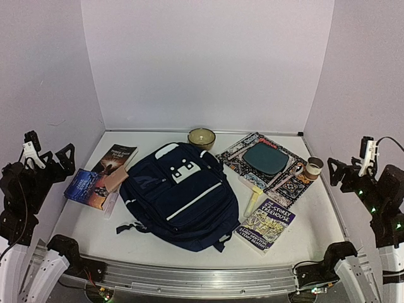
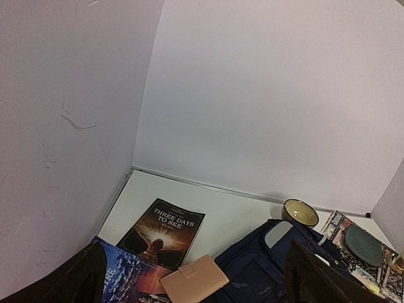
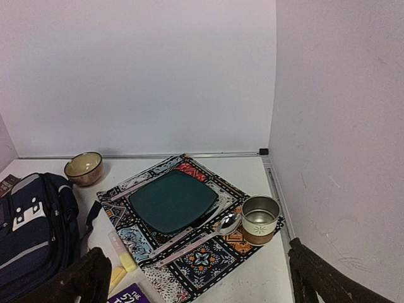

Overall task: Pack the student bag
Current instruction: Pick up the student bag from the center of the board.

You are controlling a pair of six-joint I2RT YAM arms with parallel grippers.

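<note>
Right now the student bag (image 1: 180,196) is lying flat, front up, in the middle of the top view. It is looking zipped shut, so I am judging that opening it is coming first. Left of it, two books are sitting spread out, probably for easy picking: one is reading "Three Days to See" (image 1: 117,158), and a pink wallet (image 1: 115,178) is overlapping the blue book (image 1: 88,186). At lower right a third book (image 1: 266,224) is showing "52-Storey Treehouse", with a yellow marker (image 1: 254,201) just above it. At upper right a patterned mat (image 1: 278,186) is carrying a green plate (image 1: 266,158), a spoon (image 1: 290,175) and a cup (image 1: 313,167). A bowl (image 1: 201,137) is sitting above the bag. I am holding my left claw (image 1: 47,153) and my right claw (image 1: 350,165) wide and empty at the frame's sides.
</note>
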